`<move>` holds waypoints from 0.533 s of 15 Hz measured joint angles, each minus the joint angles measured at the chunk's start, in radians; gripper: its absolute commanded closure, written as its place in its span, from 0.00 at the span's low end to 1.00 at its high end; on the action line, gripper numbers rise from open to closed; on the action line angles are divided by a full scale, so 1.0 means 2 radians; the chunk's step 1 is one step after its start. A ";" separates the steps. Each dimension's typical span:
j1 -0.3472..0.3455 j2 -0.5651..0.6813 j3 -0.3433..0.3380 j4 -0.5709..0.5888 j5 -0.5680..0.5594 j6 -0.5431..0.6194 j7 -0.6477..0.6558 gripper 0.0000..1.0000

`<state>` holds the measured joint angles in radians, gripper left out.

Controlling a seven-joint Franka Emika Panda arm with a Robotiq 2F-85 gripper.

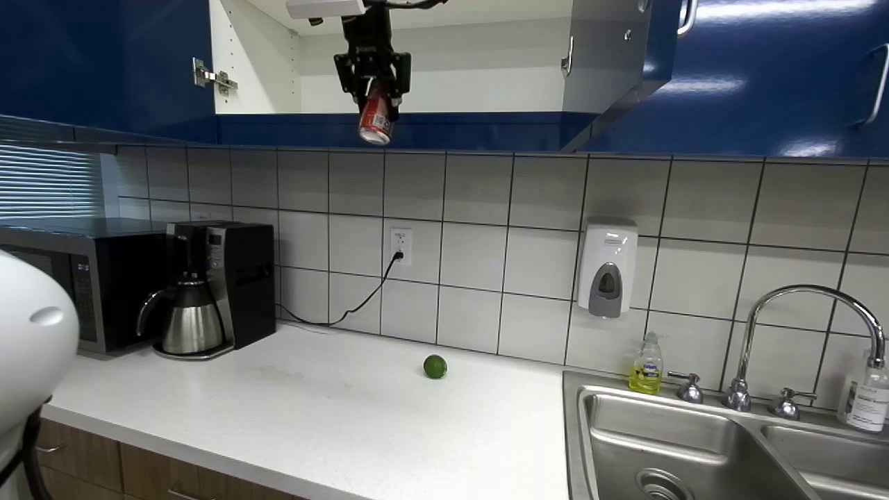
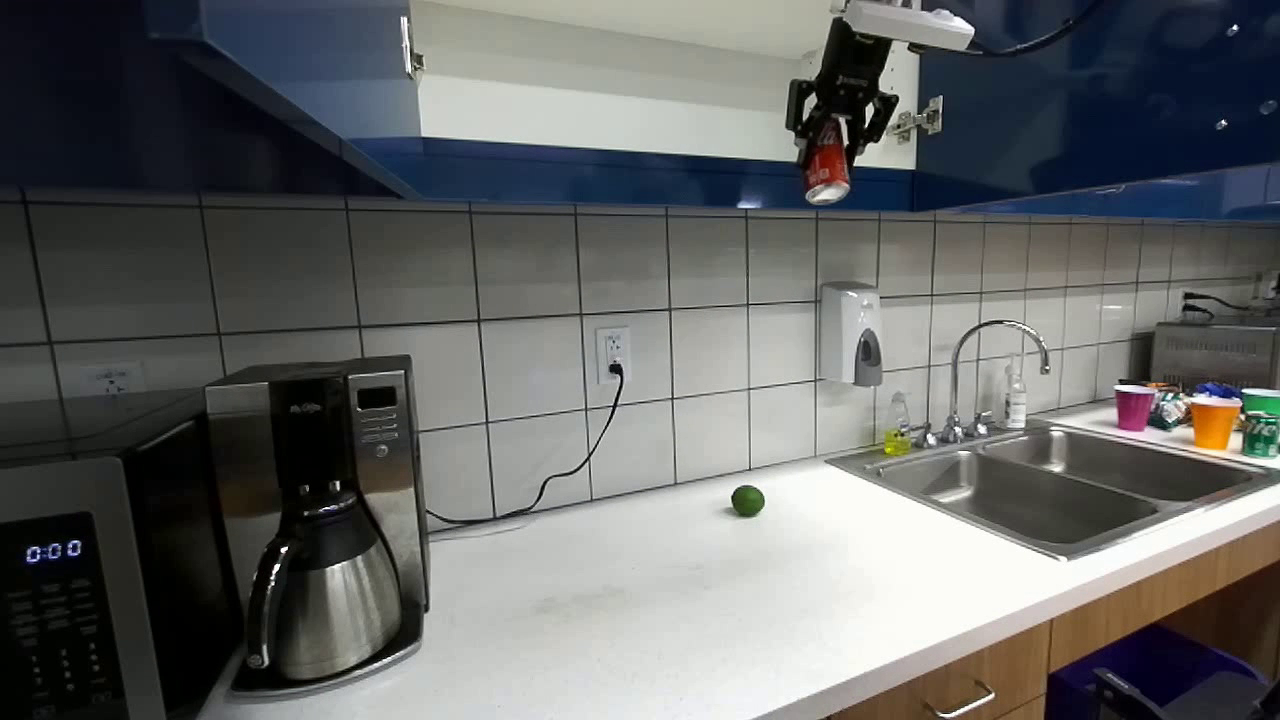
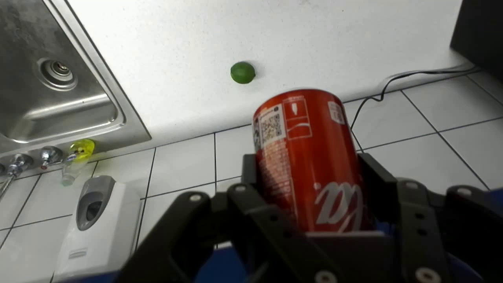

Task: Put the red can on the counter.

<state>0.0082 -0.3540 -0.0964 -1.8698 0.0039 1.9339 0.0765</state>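
While it does not yet bear what you are to set there, the table [image 1: 333, 417], long and off-white, lies well below your end effector [image 3: 310, 173]. Delivery outstanding.

Wall cabinet [image 1: 479, 130], blue, doors swung wide: behind your end effector, which appears to stand in front of the opening rather than inside it.

Sink [image 1: 574, 423], steel, set into the table: below your end effector and off to one side.

End effector, one, black: jaws closed on opposite sides of the red can [image 2: 827, 165]. Grasp complete, as far as you can judge.

Red can, one: between those jaws, high above the table, tilted, pale end facing down; no contact seen with the cabinet. Progress, by estimate: about half. Done for you: can gripped and apparently clear of the cabinet. Left to you: lowering, bringing it upright, seating it on the table, letting go, backing away.

Green fruit [image 1: 435, 367], one, small: on the table, well below your end effector; a spot to avoid when you set down.
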 measured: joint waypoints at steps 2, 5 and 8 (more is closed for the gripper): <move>-0.002 -0.012 -0.003 -0.034 0.000 0.012 -0.007 0.61; -0.006 -0.020 -0.006 -0.084 0.000 0.043 -0.013 0.61; -0.010 -0.021 -0.012 -0.132 0.000 0.083 -0.019 0.61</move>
<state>-0.0116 -0.3957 -0.1196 -2.1344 0.0040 2.0992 0.0380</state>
